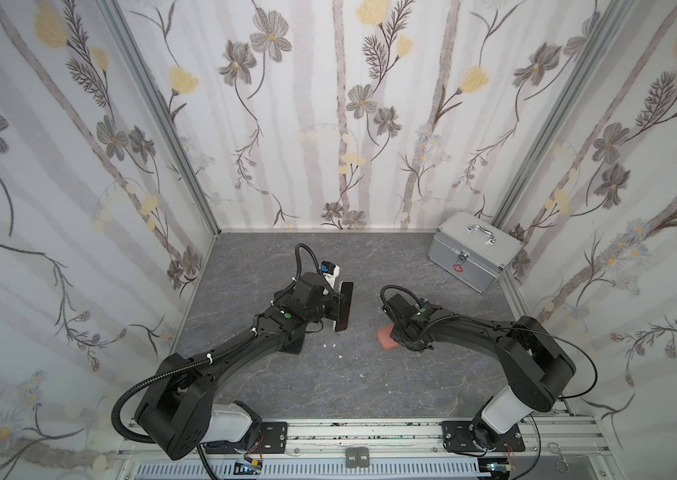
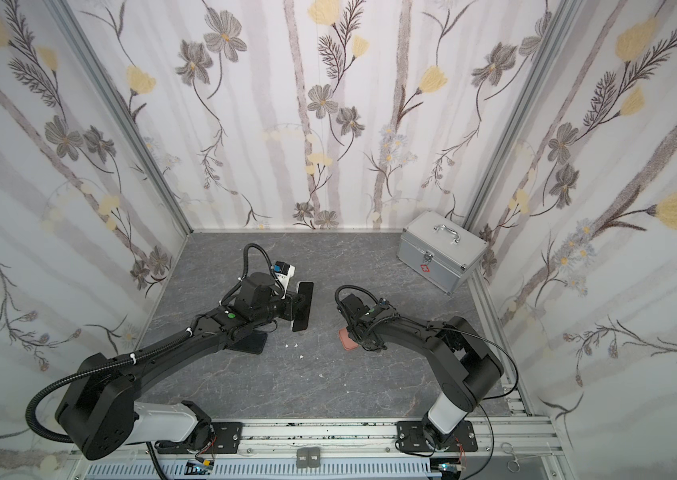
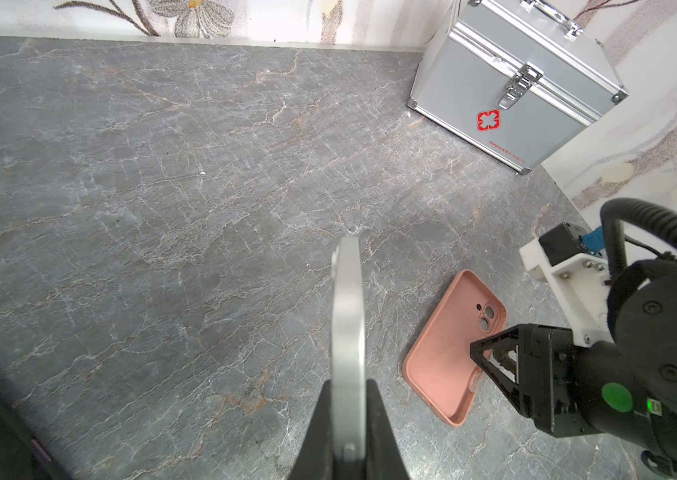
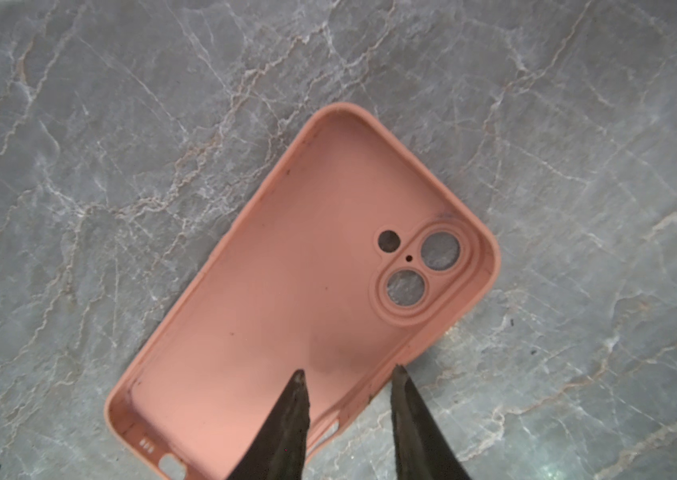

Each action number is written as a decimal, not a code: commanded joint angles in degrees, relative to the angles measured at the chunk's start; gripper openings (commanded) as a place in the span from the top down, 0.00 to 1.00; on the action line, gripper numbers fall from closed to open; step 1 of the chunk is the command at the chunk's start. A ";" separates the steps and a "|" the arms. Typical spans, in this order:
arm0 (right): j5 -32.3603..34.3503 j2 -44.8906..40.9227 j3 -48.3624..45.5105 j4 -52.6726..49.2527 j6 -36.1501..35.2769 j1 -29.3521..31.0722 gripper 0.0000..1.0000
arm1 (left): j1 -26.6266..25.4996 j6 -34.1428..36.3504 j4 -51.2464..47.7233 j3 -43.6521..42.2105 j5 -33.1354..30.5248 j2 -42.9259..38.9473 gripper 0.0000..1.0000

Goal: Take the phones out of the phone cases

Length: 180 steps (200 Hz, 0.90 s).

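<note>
Phone case (image 4: 287,291) rests on grey tabletop (image 4: 79,124) between floral walls (image 1: 328,124).

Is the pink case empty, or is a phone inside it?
Empty: table shows through camera holes in the pink case; the left gripper holds the phone.

Left fingers (image 1: 336,307) clamp the dark phone (image 1: 345,295); pink case (image 1: 384,334) lies partly under the right arm (image 1: 474,336)
</note>
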 commanded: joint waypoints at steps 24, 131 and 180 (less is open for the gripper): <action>1.32 1.68 1.58 -0.73 -0.20 0.05 0.69 | 0.43 0.18 3.08 0.26 0.51 0.05 1.00; 1.07 1.21 0.15 -0.40 0.15 0.05 0.65 | 0.67 0.02 3.14 0.67 1.66 1.14 1.00; 0.27 1.92 0.14 1.23 -0.20 -0.06 0.78 | 0.71 -0.24 3.08 0.33 1.66 0.88 1.00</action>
